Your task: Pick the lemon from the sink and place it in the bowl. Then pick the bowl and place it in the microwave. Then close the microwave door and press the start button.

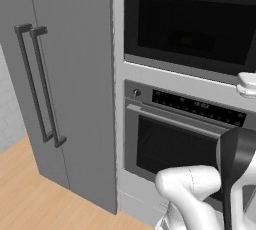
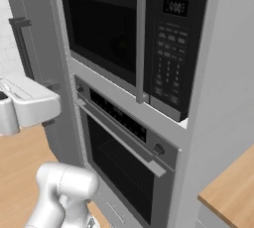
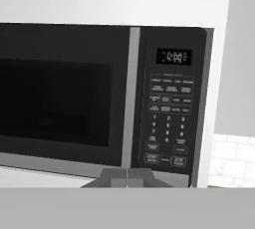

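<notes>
Microwave door appears shut in the left base view, set in the wall above the oven; a faint yellowish glint behind the glass may be the lemon, though it is too dim to tell. From the right base view, the microwave shows its handle and button panel (display lit). The hand view faces that panel, with the gripper fully closed, holding nothing. Judging by this, only the start press remains.
</notes>
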Robot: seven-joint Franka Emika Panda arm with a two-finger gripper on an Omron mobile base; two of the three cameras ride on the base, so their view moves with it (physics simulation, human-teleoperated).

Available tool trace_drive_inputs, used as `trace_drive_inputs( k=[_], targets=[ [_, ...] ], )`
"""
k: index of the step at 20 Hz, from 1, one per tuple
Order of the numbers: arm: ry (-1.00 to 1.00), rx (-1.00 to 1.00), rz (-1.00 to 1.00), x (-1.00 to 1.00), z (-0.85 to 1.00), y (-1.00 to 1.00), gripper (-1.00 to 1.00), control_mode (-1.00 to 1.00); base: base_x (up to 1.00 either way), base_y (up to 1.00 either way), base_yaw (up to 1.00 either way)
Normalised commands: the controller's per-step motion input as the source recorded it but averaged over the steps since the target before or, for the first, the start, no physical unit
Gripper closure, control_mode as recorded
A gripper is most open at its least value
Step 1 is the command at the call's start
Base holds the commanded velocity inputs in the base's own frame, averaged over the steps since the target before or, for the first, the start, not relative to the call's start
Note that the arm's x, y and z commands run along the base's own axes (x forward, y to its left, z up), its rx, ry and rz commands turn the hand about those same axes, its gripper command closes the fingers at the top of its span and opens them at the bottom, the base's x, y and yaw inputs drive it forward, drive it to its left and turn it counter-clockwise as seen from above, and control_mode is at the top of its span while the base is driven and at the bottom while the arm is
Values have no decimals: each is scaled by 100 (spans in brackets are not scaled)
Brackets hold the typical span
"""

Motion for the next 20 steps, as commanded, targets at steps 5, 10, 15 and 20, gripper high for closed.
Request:
trace_drive_inputs(
  k=[5, 10, 15, 20],
  targets=[
    [-2, 4, 0, 1, 0, -15, 100, -100, 0, 0, 0],
    [-3, 20, 2, 0, 2, -24, 100, -100, 0, 0, 0],
    [0, 5, 0, 7, 0, -15, 100, -100, 0, 0, 0],
    [-2, 4, 0, 8, 0, -32, 100, -100, 0, 0, 0]
  ],
)
